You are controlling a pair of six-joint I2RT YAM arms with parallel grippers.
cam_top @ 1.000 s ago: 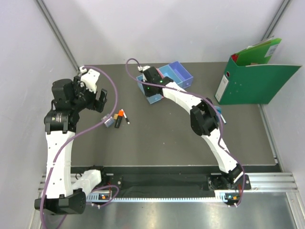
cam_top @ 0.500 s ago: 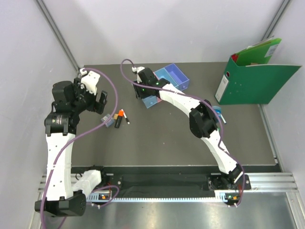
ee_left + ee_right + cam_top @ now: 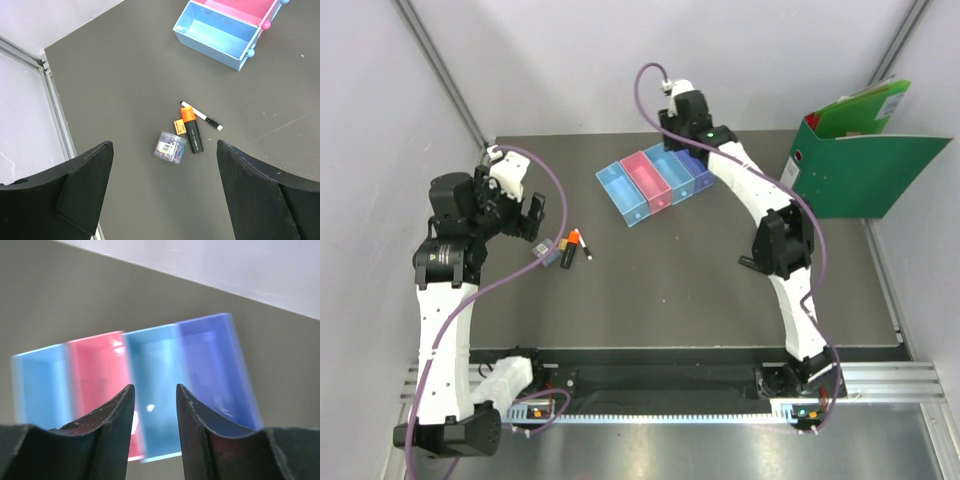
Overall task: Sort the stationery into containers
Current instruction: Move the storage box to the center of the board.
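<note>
Your left gripper: jaws wide, empty, orange-capped highlighter between them. Right gripper: narrow gap, empty, bin row beyond.

no legible text, labels or numbers

The left arm rises from its base at 7 o'clock and bends inward at 9 o'clock. The left gripper faces mostly sideways and slightly down, its jaws spread wide and empty. The right arm stretches from 5 o'clock, with its elbow at 3 o'clock, up to 12 o'clock. The right gripper points mostly sideways and slightly down, its fingers a narrow gap apart and empty.
</note>
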